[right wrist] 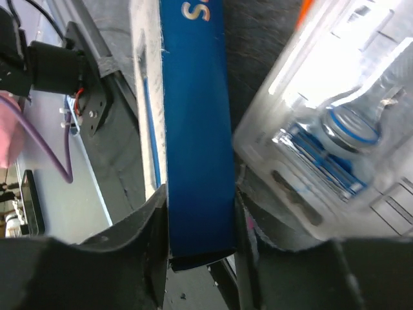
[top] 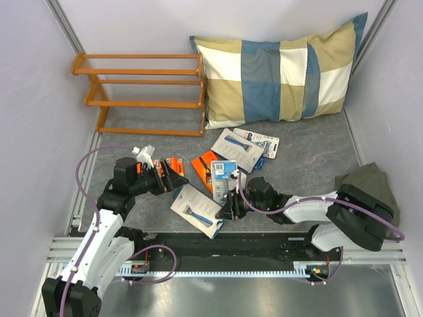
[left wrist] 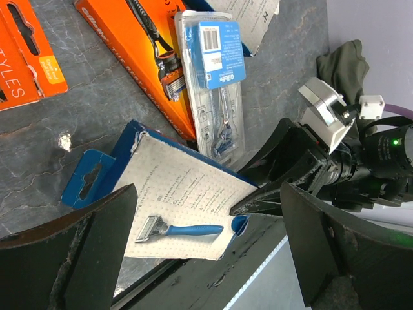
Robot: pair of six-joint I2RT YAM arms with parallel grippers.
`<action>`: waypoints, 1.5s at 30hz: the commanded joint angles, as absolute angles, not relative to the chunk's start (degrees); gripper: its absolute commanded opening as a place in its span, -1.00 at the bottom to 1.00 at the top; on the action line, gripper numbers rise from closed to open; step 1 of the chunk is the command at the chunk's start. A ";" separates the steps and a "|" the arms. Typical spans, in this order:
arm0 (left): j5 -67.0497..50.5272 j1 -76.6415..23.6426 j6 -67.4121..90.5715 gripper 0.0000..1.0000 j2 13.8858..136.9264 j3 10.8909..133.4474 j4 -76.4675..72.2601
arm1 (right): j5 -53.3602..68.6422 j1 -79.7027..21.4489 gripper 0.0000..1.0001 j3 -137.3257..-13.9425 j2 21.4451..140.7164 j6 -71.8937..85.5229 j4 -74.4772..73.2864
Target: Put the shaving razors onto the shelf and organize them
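While the right end effector clamps the blue edge of the near white box, left end effector spread wide apart

White arm shells, black joints, purple cables trailing behind left end effector and right end effector, broad matte-black fingers, green light

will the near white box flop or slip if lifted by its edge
Probably stiff: the white box looks like flat, thin cardboard, so likely light. Pinched at one narrow edge by the right gripper, it may pivot.
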State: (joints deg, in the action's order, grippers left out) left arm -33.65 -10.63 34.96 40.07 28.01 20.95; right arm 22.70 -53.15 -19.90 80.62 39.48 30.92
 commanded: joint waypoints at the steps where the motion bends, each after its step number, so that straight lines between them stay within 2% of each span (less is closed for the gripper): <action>1: -35.77 -10.72 35.68 1.00 39.29 29.09 20.92 | 25.49 -53.44 -0.43 -20.21 80.69 38.59 34.81; 5: -34.63 -10.81 35.16 1.00 38.41 29.97 21.18 | 25.31 -53.35 -0.64 -21.00 78.41 38.15 34.11; 8: -33.05 -10.81 33.49 1.00 39.46 33.03 23.11 | 24.35 -53.35 -0.70 -22.49 76.48 37.45 32.09; 14: -27.52 -10.72 29.97 1.00 42.36 39.80 27.42 | 16.00 -52.30 -0.80 -26.45 69.63 36.04 21.64; 20: -26.81 -10.72 29.36 1.00 44.64 41.22 27.25 | 10.73 -47.56 -0.88 -27.42 59.88 37.62 19.34; 25: -28.03 -10.72 29.53 1.00 43.86 39.91 25.76 | 8.44 -41.94 -0.90 -29.09 56.52 39.63 18.28; 31: -43.14 -10.72 38.46 1.00 42.28 30.44 3.46 | 14.67 -36.57 -0.90 -28.74 58.79 46.39 29.86; 37: -45.26 -10.81 44.46 1.00 43.85 25.58 -10.26 | 24.16 -36.56 -0.90 -28.48 65.56 55.10 49.11; 45: -46.58 -10.99 49.31 1.00 47.10 23.38 -21.97 | 28.74 -38.05 -0.88 -29.88 70.31 57.92 54.23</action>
State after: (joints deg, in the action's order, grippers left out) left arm -44.21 -10.74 44.99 45.60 24.08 -11.77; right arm 25.02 -36.93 -27.27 70.06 54.96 43.57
